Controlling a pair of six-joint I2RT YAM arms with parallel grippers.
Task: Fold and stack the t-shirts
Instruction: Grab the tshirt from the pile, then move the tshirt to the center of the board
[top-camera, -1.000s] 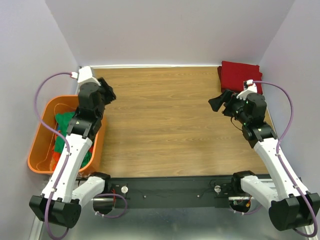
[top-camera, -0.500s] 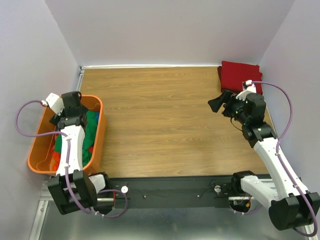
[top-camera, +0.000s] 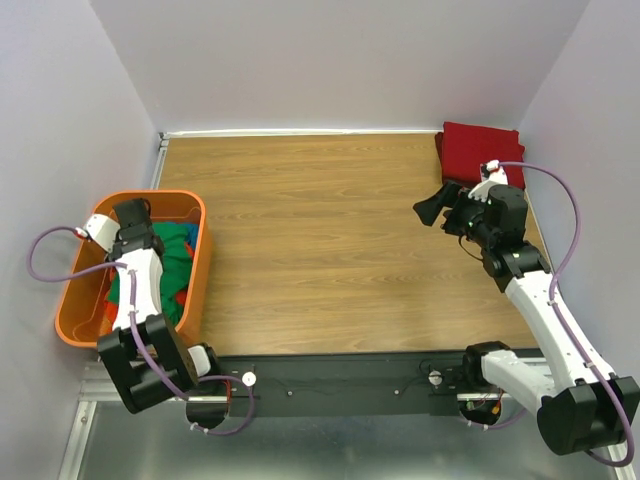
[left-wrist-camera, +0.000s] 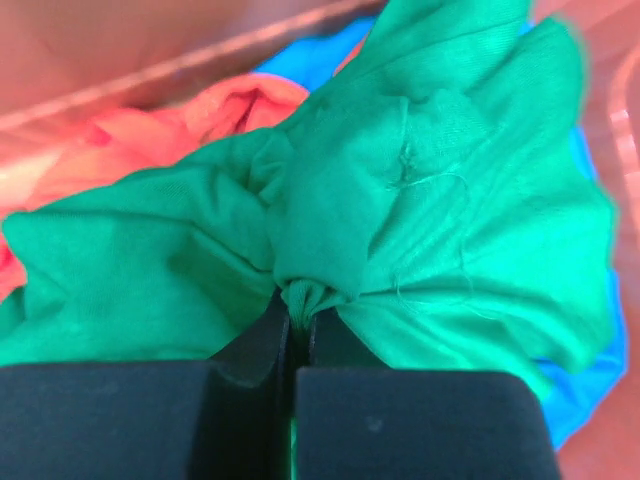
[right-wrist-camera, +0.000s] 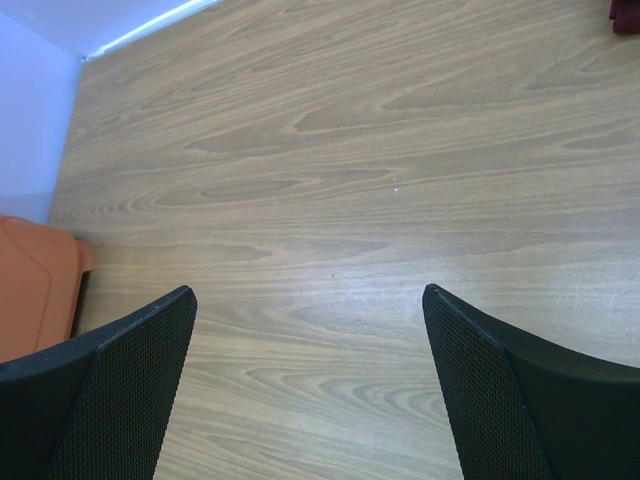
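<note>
We're seeing left gripper – open earlier – pinching green t-shirt, seemingly inside bin; right gripper gaping over wooden table, lilac walls.

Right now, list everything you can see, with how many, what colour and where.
green shirt: one, bright green, crumpled on top of the pile in the bin
orange-red shirt: one, orange-red, in the bin under the green one
blue shirt: one, blue, in the bin, mostly covered
dark red shirt: one, dark red, folded at the table's far right corner
bin: one, orange, at the table's left edge
table: one, brown wood
left claw: one, black, shut on a fold of the green shirt
right claw: one, black, open above bare table
</note>
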